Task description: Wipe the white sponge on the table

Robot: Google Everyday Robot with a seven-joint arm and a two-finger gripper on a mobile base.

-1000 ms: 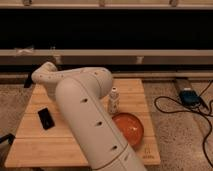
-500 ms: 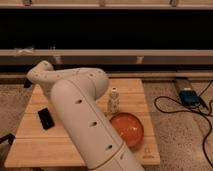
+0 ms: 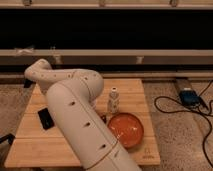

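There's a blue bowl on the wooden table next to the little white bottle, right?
Not quite: the bowl is orange, not blue, as the camera view shows. It does sit on the wooden table next to the little white bottle. The gripper is out of sight, apparently behind the big white arm.

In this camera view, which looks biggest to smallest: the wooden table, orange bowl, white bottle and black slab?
1. table
2. orange bowl
3. white bottle and black slab: about alike, not ranked.
The gripper is hidden behind the arm, jaws shut.
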